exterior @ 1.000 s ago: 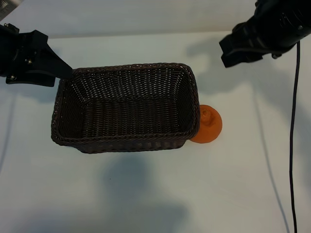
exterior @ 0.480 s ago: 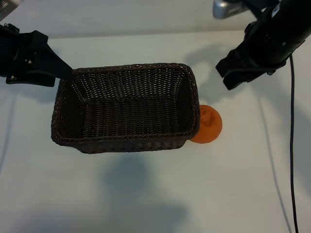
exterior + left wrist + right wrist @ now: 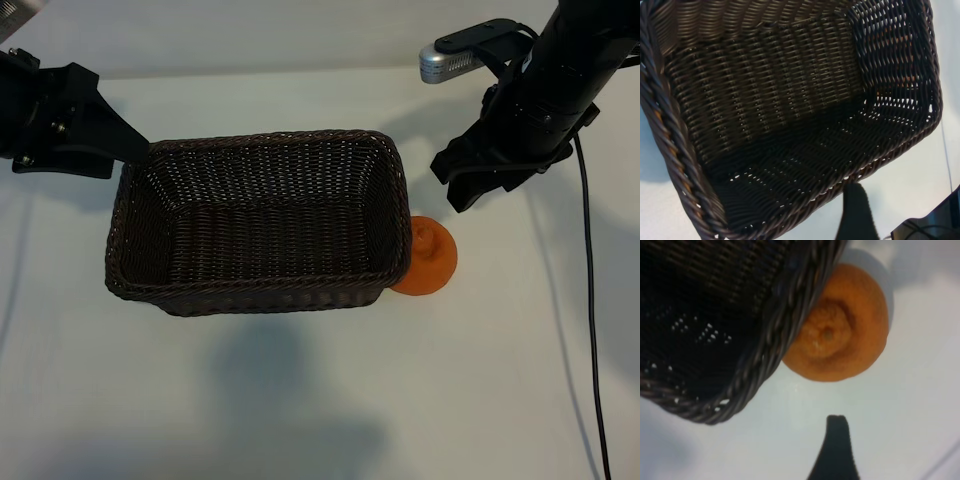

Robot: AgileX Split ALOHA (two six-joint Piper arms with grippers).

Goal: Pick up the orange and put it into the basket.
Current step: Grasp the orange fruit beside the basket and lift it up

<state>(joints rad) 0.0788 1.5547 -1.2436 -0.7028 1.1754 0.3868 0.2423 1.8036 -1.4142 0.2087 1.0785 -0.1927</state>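
Note:
The orange (image 3: 432, 258) lies on the white table, touching the right end of the dark woven basket (image 3: 260, 292). In the right wrist view the orange (image 3: 840, 325) shows its puckered knob and presses against the basket's braided rim (image 3: 790, 315). My right gripper (image 3: 456, 188) hovers behind and slightly right of the orange, open and empty. Only one of its fingers (image 3: 837, 442) shows in the right wrist view, short of the fruit. My left gripper (image 3: 128, 152) is parked at the basket's back left corner, open, with one of its fingers (image 3: 855, 215) just outside the rim (image 3: 936, 75).
A black cable (image 3: 592, 300) runs down the right side of the table. A silver camera (image 3: 462, 52) sits on the right wrist. White tabletop (image 3: 300, 400) stretches in front of the basket and right of the orange.
The right arm has swung in from the back right corner, down and leftward, closer to the orange. The left arm, basket and orange have not moved.

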